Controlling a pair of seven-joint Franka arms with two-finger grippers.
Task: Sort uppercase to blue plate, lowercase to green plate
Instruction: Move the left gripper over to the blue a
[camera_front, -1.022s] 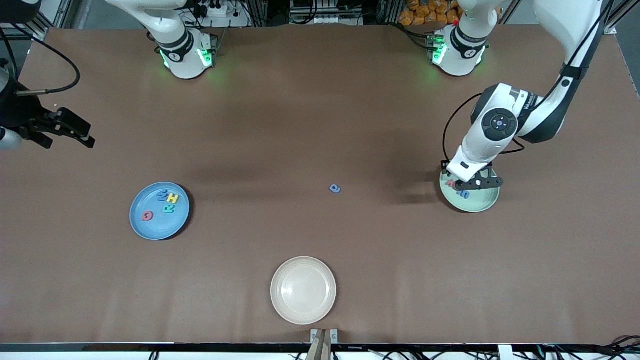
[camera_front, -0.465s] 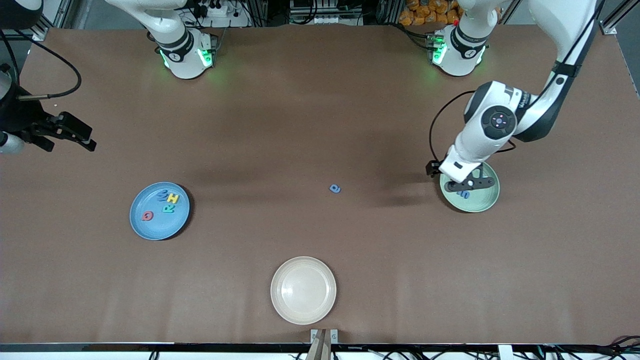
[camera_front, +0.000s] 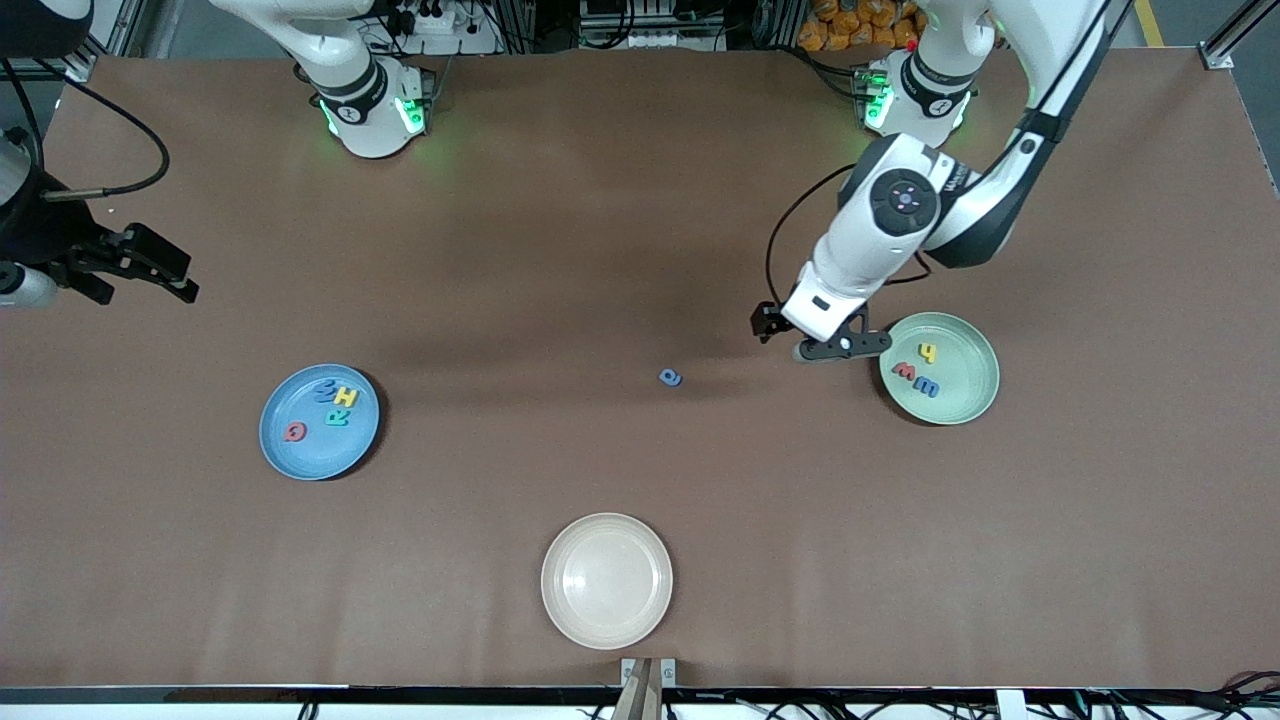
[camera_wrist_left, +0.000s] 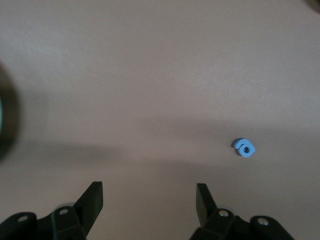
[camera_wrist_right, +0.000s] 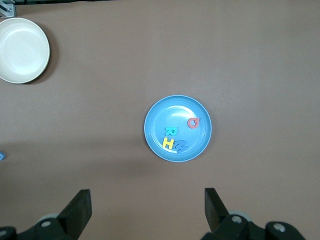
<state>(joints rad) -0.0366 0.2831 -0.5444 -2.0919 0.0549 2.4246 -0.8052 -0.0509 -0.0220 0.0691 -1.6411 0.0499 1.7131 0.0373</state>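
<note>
The round shallow blue plate (camera_front: 319, 421) lies toward the right arm's end of the table; it holds four flat foam capital letters, a red Q (camera_front: 294, 432), a teal-green R (camera_front: 338, 417), a yellow H (camera_front: 346, 397) and a blue Z (camera_front: 325, 392); the round pale green plate (camera_front: 939, 368) lies toward the left arm's end and holds a yellow h (camera_front: 928, 351), a red w (camera_front: 904, 372) and a blue m (camera_front: 925, 387); one small blue rounded letter (camera_front: 670, 377) lies alone on the table between the two plates.
</note>
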